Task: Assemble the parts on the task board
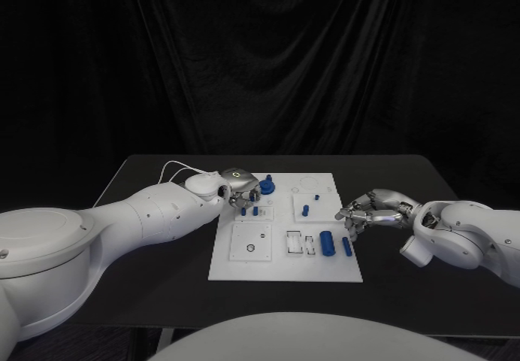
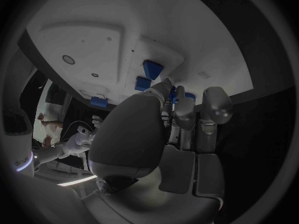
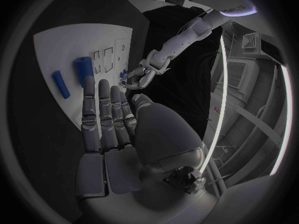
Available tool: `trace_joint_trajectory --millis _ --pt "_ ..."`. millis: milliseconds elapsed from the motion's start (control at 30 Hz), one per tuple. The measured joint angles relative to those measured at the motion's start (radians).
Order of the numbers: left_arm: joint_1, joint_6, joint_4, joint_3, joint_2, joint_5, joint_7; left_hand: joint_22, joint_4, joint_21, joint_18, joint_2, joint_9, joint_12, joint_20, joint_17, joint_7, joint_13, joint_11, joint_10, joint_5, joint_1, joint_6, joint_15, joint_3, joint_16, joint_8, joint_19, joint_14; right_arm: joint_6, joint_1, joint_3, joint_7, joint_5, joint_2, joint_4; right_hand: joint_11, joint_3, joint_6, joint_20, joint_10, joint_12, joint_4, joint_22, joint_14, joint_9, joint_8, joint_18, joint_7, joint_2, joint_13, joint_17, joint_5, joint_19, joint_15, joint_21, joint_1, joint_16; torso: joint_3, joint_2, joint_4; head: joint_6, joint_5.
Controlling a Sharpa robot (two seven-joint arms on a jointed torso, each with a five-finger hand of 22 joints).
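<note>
the task board (image 1: 284, 267) is a flat white plate with a matte face, lying on the black table (image 1: 401, 180) between the two silver hands. shallow square and slotted recesses are cut into it. a short blue cylinder (image 1: 328, 243) lies on its side just off the right hand's fingertips, and a slimmer blue rod (image 1: 348, 247) lies beside it, nearer that hand; neither is touched. small blue pegs (image 1: 306, 208) stand upright in the board's far blocks.

the left hand (image 1: 240, 184) sits at the board's far left corner, fingers curled down beside a rounded blue part (image 1: 267, 186) (the wrist view shows blue between the fingertips, but it is not pinched). two more blue blocks (image 2: 152, 68) stand just beyond those fingers.

the right hand (image 1: 374, 210) hovers at the board's right edge, its smooth metal fingers (image 3: 99, 109) straight, side by side, holding nothing.
</note>
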Motion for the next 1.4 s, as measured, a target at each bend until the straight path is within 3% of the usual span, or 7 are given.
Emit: trace_joint_trajectory --millis 467,733,1167,1233,1267,1300,1400 --pt "-0.001 -0.011 0.000 0.000 -0.010 0.000 -0.004 0.000 0.004 -0.020 0.000 -0.003 -0.013 -0.016 0.004 -0.009 -0.020 -0.008 0.007 -0.014 0.000 -0.003 -0.045 0.004 -0.001 -0.004 -0.019 -0.004 -0.004 0.003 0.000 0.000 -0.002 0.000 0.001 -0.002 0.000 0.000 0.000 0.000 0.000 0.000 0.000 0.000 0.000 -0.001 0.000 0.000 0.000 0.000 0.000 0.000 -0.004 0.000 0.000 0.000 0.000 0.000 0.0000 0.000 -0.0001 0.000 0.004" --pt "-0.001 -0.039 0.001 0.000 -0.025 0.000 -0.024 0.000 0.014 -0.048 0.000 -0.008 -0.037 -0.035 0.008 -0.025 -0.039 -0.012 0.021 -0.060 0.000 -0.008 -0.132 0.009 -0.011 -0.014 -0.019 -0.008 -0.016 0.006 0.000 0.000 -0.003 0.000 0.002 -0.004 0.000 0.000 0.000 0.000 0.000 0.000 0.000 -0.001 0.000 -0.001 0.000 0.000 0.000 0.004 0.000 0.000 -0.004 0.000 0.000 0.000 -0.004 0.000 0.0000 0.000 -0.0003 0.000 0.007" --pt "-0.001 -0.124 0.019 0.000 -0.076 0.000 -0.055 0.000 0.017 -0.064 0.000 -0.008 -0.042 -0.035 0.008 -0.042 -0.041 -0.012 0.021 -0.060 0.000 -0.008 -0.134 0.012 -0.014 -0.029 -0.019 -0.013 -0.027 0.009 0.000 0.000 -0.004 0.000 -0.001 -0.006 0.000 0.000 0.000 0.000 0.000 0.000 0.000 -0.001 0.000 -0.001 0.000 0.000 0.000 0.000 0.000 -0.001 -0.004 0.000 0.000 0.000 -0.008 0.000 -0.0002 -0.001 0.0007 0.000 0.008" --pt "-0.001 -0.163 0.041 0.000 -0.101 0.003 -0.055 0.000 0.021 -0.093 0.001 -0.008 -0.042 -0.030 0.009 -0.071 -0.041 -0.010 0.020 -0.061 0.004 -0.008 -0.133 0.011 -0.018 -0.050 -0.017 -0.028 -0.046 0.008 0.000 0.000 -0.004 0.000 -0.004 -0.004 0.000 0.000 0.000 0.000 0.000 0.000 0.000 -0.001 0.000 -0.001 0.000 0.000 0.000 0.000 0.000 -0.001 -0.004 0.000 0.000 -0.004 -0.008 0.000 -0.0002 -0.001 0.0005 0.000 0.010" --pt "-0.001 -0.183 0.055 0.000 -0.116 0.009 -0.053 0.000 0.029 -0.143 0.022 -0.010 -0.045 -0.030 0.010 -0.111 -0.038 -0.009 0.016 -0.080 0.020 -0.018 -0.122 0.012 -0.024 -0.082 -0.011 -0.051 -0.073 0.008 0.000 0.000 -0.004 0.000 -0.005 -0.003 0.000 0.000 0.000 0.000 0.000 0.000 0.000 -0.002 0.000 -0.001 0.000 0.000 0.000 -0.003 0.000 -0.001 -0.007 0.000 0.000 -0.004 -0.011 0.000 -0.0002 -0.001 0.0004 0.000 0.012" --pt "-0.001 -0.203 0.075 0.000 -0.134 0.018 -0.050 0.000 0.031 -0.178 0.025 -0.010 -0.046 -0.030 0.011 -0.139 -0.038 -0.009 0.015 -0.095 0.027 -0.018 -0.116 0.012 -0.024 -0.104 -0.011 -0.066 -0.093 0.007 0.000 0.000 -0.003 0.000 -0.008 -0.001 0.000 0.000 0.000 0.000 0.000 0.000 0.000 -0.002 -0.002 -0.001 0.000 0.000 0.000 -0.005 0.000 -0.002 -0.008 0.000 0.002 -0.004 -0.013 0.000 -0.0002 -0.001 0.0004 0.000 0.013" --pt "-0.001 -0.273 0.147 -0.001 -0.202 0.084 -0.027 -0.008 0.037 -0.449 0.056 -0.010 -0.059 -0.002 0.029 -0.307 -0.011 -0.006 0.041 -0.170 0.094 -0.018 -0.097 0.037 -0.018 -0.249 -0.011 -0.208 -0.256 0.002 0.001 0.000 -0.003 0.000 -0.016 0.003 0.004 0.003 0.000 0.004 -0.011 -0.005 -0.003 -0.004 -0.008 -0.001 0.000 0.000 0.000 -0.016 -0.002 -0.005 -0.010 -0.004 0.006 -0.008 -0.002 -0.004 -0.0003 -0.001 0.0002 0.000 0.016"
